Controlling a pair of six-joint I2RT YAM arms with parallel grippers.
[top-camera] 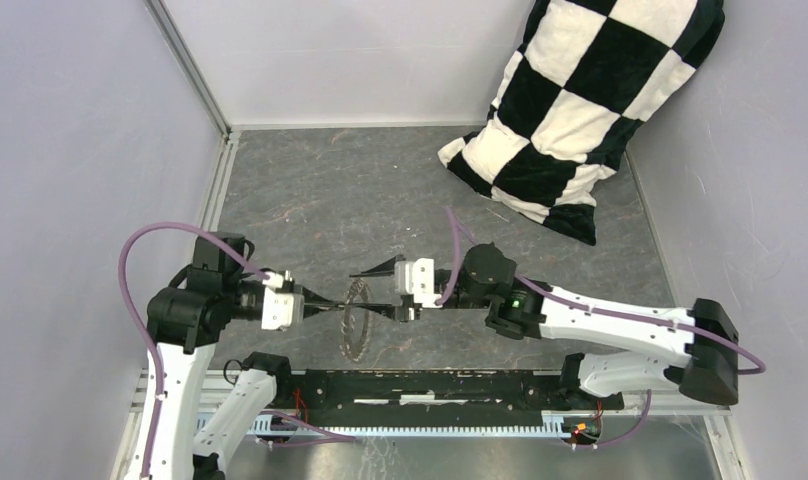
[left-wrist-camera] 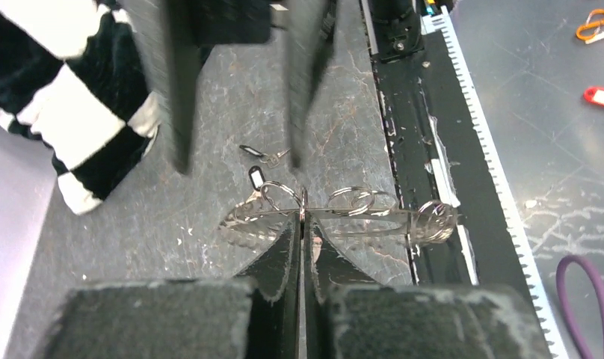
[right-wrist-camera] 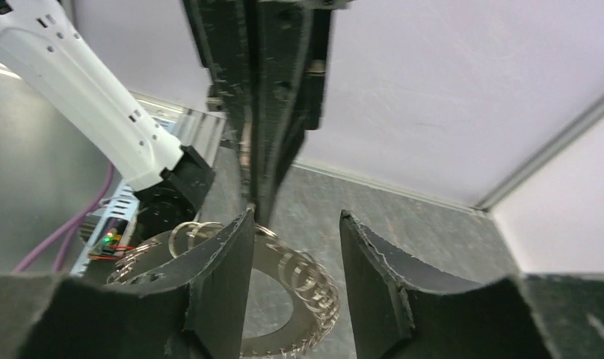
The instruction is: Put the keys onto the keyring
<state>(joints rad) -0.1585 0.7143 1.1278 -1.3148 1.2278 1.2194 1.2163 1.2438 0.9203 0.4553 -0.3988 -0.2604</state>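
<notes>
The keyring (top-camera: 356, 322) stands on edge above the table, a wide metal ring hung with small wire loops. My left gripper (top-camera: 338, 305) is shut on its rim; in the left wrist view the fingertips (left-wrist-camera: 293, 228) pinch the keyring (left-wrist-camera: 432, 221) seen edge-on. My right gripper (top-camera: 368, 292) faces it from the right with its jaws open, not touching. The keyring (right-wrist-camera: 314, 288) shows between those open jaws of the right gripper (right-wrist-camera: 295, 217). Two small black-headed keys (left-wrist-camera: 256, 176) (left-wrist-camera: 248, 150) lie on the table beyond the ring.
A black-and-white chequered pillow (top-camera: 580, 110) leans in the far right corner. Pale walls close in the left, back and right. A black rail (top-camera: 430, 385) runs along the near edge. Orange scissors (left-wrist-camera: 596, 22) and a red tag (left-wrist-camera: 602, 96) lie outside it.
</notes>
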